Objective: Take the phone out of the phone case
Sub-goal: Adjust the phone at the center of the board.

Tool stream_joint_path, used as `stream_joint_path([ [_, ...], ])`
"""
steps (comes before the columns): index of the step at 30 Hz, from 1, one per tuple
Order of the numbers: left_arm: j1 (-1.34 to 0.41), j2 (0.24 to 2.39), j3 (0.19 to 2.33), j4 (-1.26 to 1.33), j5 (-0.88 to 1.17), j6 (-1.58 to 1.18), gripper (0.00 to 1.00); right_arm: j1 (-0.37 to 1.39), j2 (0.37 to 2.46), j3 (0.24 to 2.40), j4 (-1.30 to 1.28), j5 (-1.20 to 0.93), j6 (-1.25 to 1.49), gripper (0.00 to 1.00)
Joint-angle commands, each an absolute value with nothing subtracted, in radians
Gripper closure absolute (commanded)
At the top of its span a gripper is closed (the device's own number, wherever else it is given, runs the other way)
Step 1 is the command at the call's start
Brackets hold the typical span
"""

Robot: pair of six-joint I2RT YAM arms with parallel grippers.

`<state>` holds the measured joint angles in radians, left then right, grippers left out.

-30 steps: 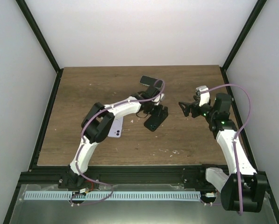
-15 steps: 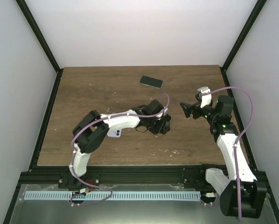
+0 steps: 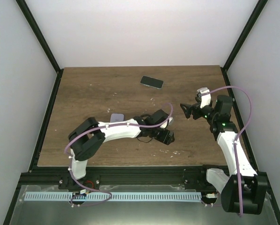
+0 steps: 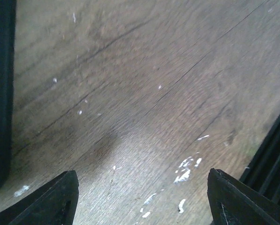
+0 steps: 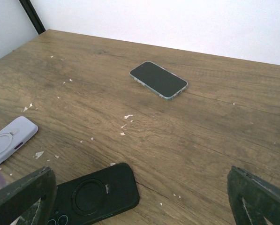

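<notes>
Black case [image 5: 95,190] and phone [image 5: 158,79] apart on wood surface [image 5: 215,131].
Grips nothing: left tool [image 4: 140,201] parted, right tool [image 5: 140,201] wide.

A brown wood-grain worktop [image 3: 93,89], speckled with white flecks [image 4: 186,164], sits between plain white walls [image 3: 140,28] edged by black frame posts [image 3: 36,33]. A black rail [image 3: 144,174] runs along its near edge; nearer still lies what looks like grey metal sheet [image 3: 144,211]. The light is soft and even.

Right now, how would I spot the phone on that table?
Look at the wooden table's far side. The phone lies there alone, dark screen up. The lilac case and black case, further forward, each show a ring; it doesn't.
</notes>
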<state>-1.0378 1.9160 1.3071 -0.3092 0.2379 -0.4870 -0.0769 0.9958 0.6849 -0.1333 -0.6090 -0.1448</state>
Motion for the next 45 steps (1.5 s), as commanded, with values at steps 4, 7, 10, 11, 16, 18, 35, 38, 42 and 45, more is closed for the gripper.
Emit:
stream_joint_path([
  [4,-1.034,2.036,1.382,-0.292,0.285,-0.511,0.21,-0.089,0.998,0.684,-0.126,-0.587,-0.168,0.0],
  [7,-1.027,2.068,1.423,-0.32,0.24,-0.508,0.21,-0.089,0.999,0.678,-0.125,-0.582,-0.17,0.0],
  [10,-1.002,2.085,1.422,-0.327,0.209,-0.524,0.2,-0.089,1.015,0.681,-0.125,-0.571,-0.166,0.0],
  [11,-0.988,2.087,1.414,-0.325,0.2,-0.537,0.2,-0.089,1.022,0.683,-0.126,-0.567,-0.161,0.0],
  [16,-0.905,2.056,1.348,-0.302,0.114,-0.601,0.2,-0.09,1.035,0.686,-0.133,-0.565,-0.151,0.0],
  [18,-0.869,2.034,1.334,-0.31,0.058,-0.617,0.2,-0.09,1.036,0.685,-0.132,-0.561,-0.146,0.0],
  [35,-0.775,1.371,0.929,-0.367,0.008,-0.518,0.36,0.038,1.66,1.245,-0.52,-0.554,-0.375,0.29],
  [38,-0.775,1.298,0.88,-0.382,0.093,-0.507,0.46,0.094,1.826,1.421,-0.606,-0.537,-0.396,0.31],
  [42,-0.775,1.237,0.831,-0.426,0.116,-0.518,0.21,0.169,1.986,1.552,-0.632,-0.5,-0.405,0.12],
  [45,-0.774,1.225,0.797,-0.436,0.1,-0.522,0.18,0.204,2.072,1.637,-0.671,-0.498,-0.428,0.09],
])
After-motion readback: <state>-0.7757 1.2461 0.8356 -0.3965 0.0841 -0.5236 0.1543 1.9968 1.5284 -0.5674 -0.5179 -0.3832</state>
